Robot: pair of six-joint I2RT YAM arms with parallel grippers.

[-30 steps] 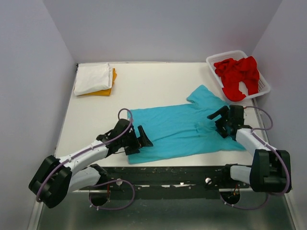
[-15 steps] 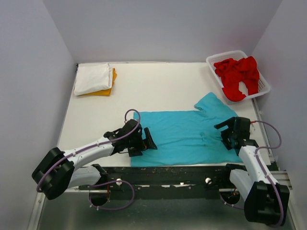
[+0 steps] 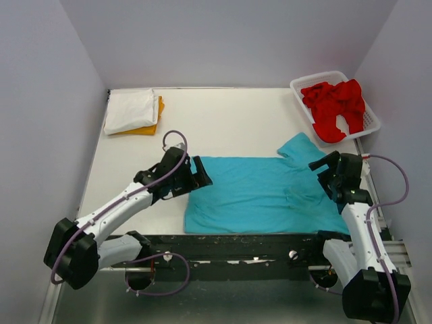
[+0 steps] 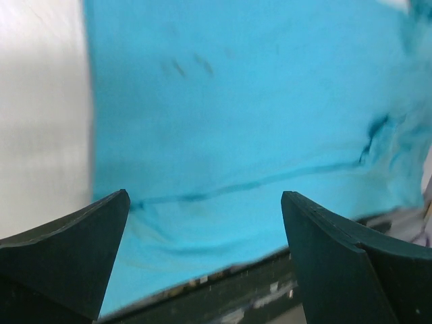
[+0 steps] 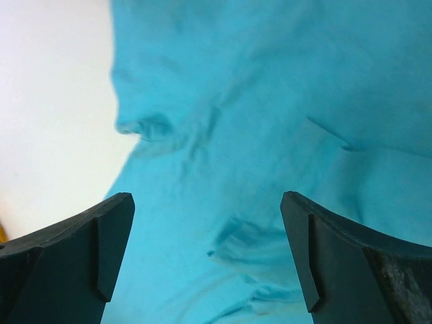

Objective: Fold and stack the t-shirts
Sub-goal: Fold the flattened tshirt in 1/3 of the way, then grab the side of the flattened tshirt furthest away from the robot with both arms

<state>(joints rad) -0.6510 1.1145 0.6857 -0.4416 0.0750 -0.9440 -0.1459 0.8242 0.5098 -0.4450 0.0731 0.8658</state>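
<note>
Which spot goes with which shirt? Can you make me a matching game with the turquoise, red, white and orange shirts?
Things:
1. turquoise shirt
2. red shirts
3. white shirt
4. orange shirt

Places:
A. hidden mostly underneath another folded shirt
B. heaped in the basket
C. spread out flat at the near edge of the table
D. folded, on top of the pile in the far left corner

Pairs: 1-C, 2-B, 3-D, 4-A

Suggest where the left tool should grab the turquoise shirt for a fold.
The hem, at its far corner. The turquoise shirt lies flat on the table, so only edges offer a pinch; the hem faces left, and the open left tool sits right by that corner. Come from the left, low, probably sliding one finger under.
</note>
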